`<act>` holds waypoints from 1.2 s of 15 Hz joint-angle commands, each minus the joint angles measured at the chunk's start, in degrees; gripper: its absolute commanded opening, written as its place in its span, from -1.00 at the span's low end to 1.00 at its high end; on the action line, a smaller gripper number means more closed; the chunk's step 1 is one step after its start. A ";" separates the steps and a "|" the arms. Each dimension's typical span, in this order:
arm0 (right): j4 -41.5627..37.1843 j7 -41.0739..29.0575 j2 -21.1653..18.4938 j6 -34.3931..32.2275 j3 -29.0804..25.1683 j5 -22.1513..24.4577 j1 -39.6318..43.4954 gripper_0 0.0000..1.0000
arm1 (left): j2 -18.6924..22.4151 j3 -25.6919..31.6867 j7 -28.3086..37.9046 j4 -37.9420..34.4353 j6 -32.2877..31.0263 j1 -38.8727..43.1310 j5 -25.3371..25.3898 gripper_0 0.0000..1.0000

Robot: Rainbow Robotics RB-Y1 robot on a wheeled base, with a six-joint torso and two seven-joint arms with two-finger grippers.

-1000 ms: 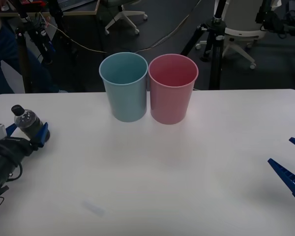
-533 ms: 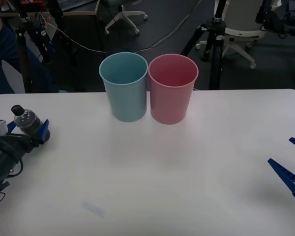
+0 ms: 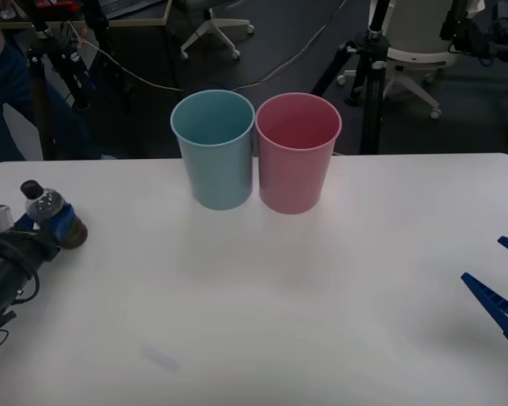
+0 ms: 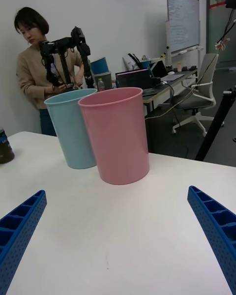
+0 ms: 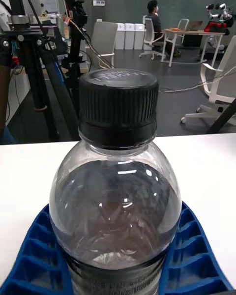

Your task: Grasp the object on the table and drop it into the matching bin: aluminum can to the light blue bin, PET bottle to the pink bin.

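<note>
Left pincer (image 3: pixel 44 227) fingers flank PET bottle (image 3: pixel 49 214), touching.

No legible text, brand, number or sign anywhere but on the bottle cap. Black ribbed screw cap (image 5: pixel 118 105) of the small clear plastic bottle (image 5: pixel 115 211) carries raised lettering on its top, apparently Maxwell House. Bottle wall shows no readable label.

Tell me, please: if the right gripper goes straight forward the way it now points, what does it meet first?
Probably the pink bin. The right gripper is open above the table, and the bin stands ahead between its fingers with bare tabletop before it; depth is hard to judge.
</note>
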 commanded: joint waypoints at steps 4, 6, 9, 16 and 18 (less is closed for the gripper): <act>0.00 0.00 0.00 0.00 0.00 0.00 0.00 1.00 | 0.03 0.00 0.27 -0.09 -2.43 0.09 0.11 -1.00; 0.00 0.00 0.00 0.00 0.00 0.00 0.00 1.00 | -0.06 0.00 0.62 -1.94 -3.30 1.50 0.20 -1.00; 0.00 0.00 0.00 0.00 0.00 0.00 0.00 1.00 | -0.06 -1.58 2.02 -10.29 -1.90 7.21 0.29 -1.00; 0.00 0.00 0.00 0.00 0.00 0.00 0.00 1.00 | 0.03 -3.60 15.73 -32.88 0.04 21.45 -8.50 -1.00; 0.00 0.00 0.00 0.00 0.00 0.00 0.00 1.00 | 0.64 -3.60 20.04 -38.50 -2.51 24.79 -12.11 -1.00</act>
